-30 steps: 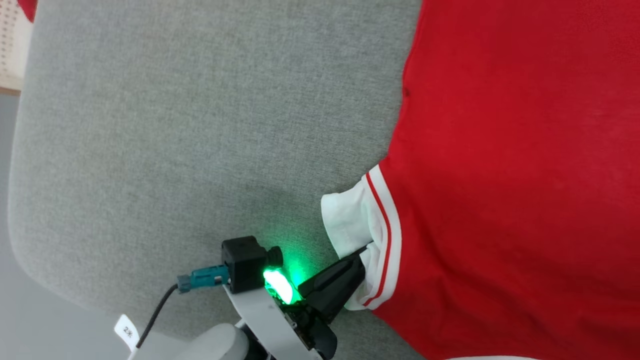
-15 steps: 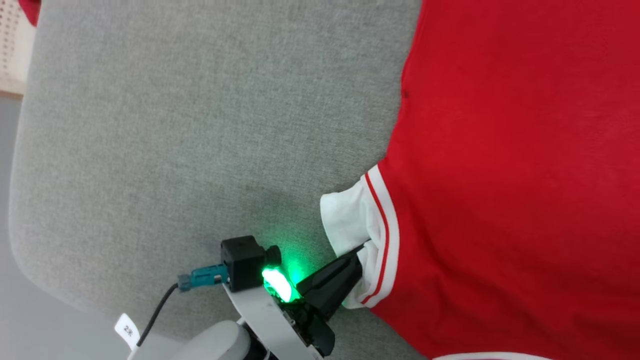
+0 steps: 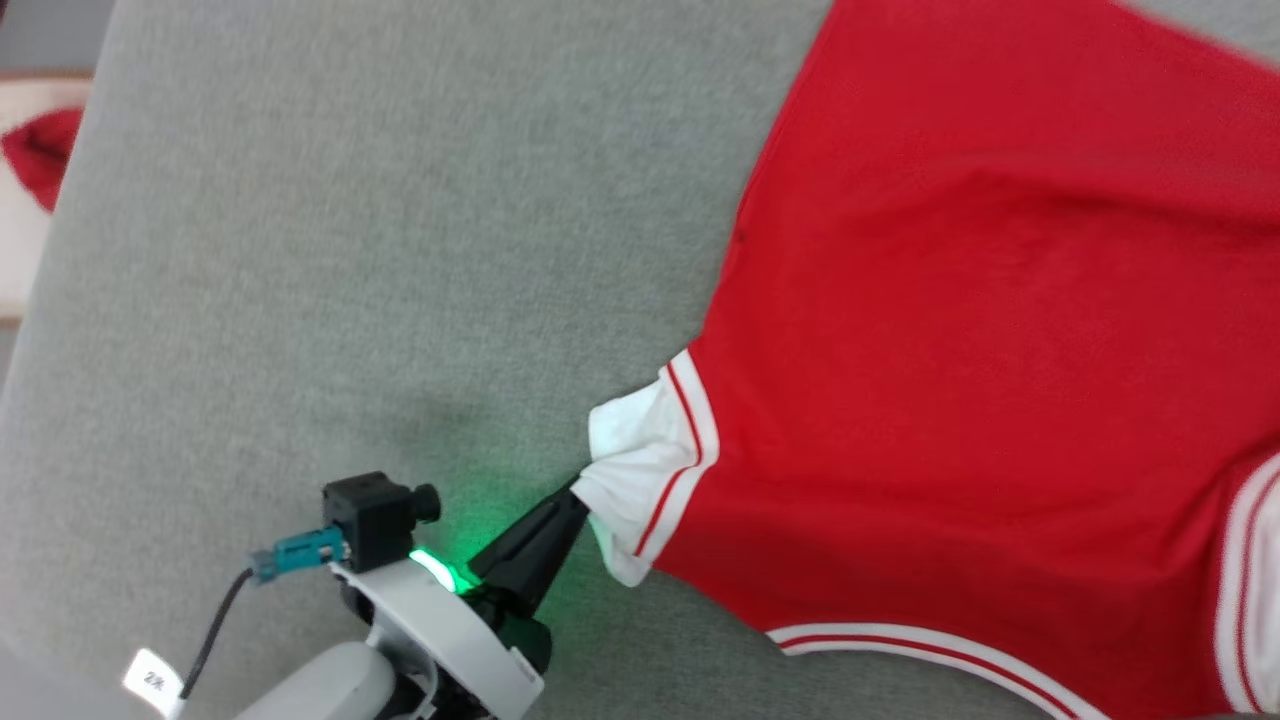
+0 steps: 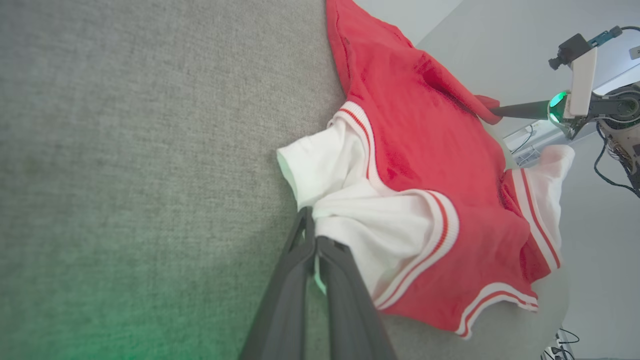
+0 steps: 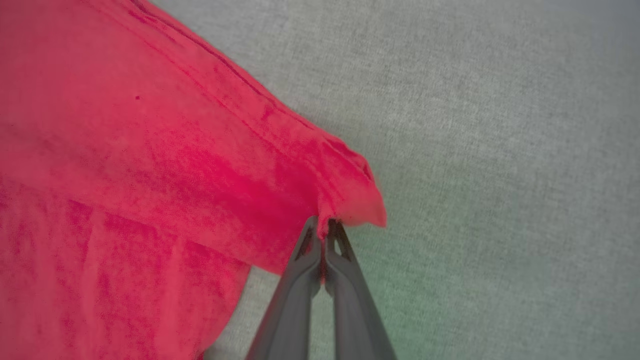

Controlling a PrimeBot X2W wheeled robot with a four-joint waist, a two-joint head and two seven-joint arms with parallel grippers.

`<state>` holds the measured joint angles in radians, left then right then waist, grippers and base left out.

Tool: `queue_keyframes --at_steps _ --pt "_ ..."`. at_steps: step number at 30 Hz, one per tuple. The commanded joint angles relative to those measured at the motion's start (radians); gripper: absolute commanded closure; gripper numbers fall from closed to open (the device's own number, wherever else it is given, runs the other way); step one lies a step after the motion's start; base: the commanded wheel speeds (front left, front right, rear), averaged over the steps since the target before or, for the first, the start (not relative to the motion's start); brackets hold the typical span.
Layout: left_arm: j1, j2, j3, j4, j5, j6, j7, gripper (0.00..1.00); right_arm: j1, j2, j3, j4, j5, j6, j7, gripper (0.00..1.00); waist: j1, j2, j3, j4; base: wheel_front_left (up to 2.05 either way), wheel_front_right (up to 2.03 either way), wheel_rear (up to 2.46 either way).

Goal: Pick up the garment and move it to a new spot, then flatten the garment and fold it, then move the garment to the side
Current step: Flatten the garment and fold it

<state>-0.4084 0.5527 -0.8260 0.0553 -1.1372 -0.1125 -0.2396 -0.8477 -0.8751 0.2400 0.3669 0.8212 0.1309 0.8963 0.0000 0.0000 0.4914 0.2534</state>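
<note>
Cloth covers the right half of the head view: the red jersey (image 3: 950,350) lies spread on the grey fabric tabletop (image 3: 350,250), plain red side up, running from the upper right corner to the lower right corner. A white sleeve (image 3: 640,460) with red-and-white striped trim sticks out from its left edge, just below the middle of the frame. The left gripper (image 3: 577,495) reaches up from the lower left, and its jaws are closed on the bunched end of that sleeve. A green light (image 3: 435,570) glows on the wrist behind them, beside a small black camera box (image 3: 370,505). A second striped sleeve (image 3: 1250,580) shows at the right edge, and a small red cloth (image 3: 40,165) sits off the tabletop at the upper left. In the left wrist view the left gripper (image 4: 309,220) rises from the bottom centre, its dark fingers (image 4: 287,280) pressed together on the white sleeve (image 4: 340,200), with the jersey (image 4: 425,140) stretching towards the upper right. There the right gripper (image 4: 494,111) pinches a red corner drawn out to a point. In the right wrist view the right gripper (image 5: 324,224) stands at the lower centre, jaws shut on a folded corner of the jersey (image 5: 150,175), with bare tabletop (image 5: 500,125) on the right.
</note>
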Motion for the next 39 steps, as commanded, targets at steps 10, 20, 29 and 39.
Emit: queue_keyframes --at_steps 10,20,29,39 --pt "0.049 0.05 0.017 0.009 -0.02 0.041 0.008 1.0 0.416 -0.007 -0.039 -0.183 0.11 -0.001 -0.084 1.0 0.0 0.0 -0.233 -0.174 0.0 0.0 0.0" --pt "0.116 0.062 0.034 0.021 -0.042 0.055 -0.007 1.0 0.762 0.085 -0.135 -0.356 0.081 -0.001 -0.096 1.0 0.0 0.0 -0.318 -0.256 0.0 0.0 0.0" --pt "0.151 0.058 0.046 0.053 -0.062 0.036 -0.013 1.0 0.931 0.19 -0.148 -0.425 0.021 -0.001 -0.116 1.0 0.0 0.0 -0.343 -0.29 0.0 0.0 0.0" --pt "0.179 0.051 0.052 0.072 -0.069 0.029 -0.017 1.0 0.965 0.238 -0.154 -0.436 -0.015 -0.001 -0.173 0.0 0.0 0.0 -0.382 -0.292 0.0 0.0 0.0"
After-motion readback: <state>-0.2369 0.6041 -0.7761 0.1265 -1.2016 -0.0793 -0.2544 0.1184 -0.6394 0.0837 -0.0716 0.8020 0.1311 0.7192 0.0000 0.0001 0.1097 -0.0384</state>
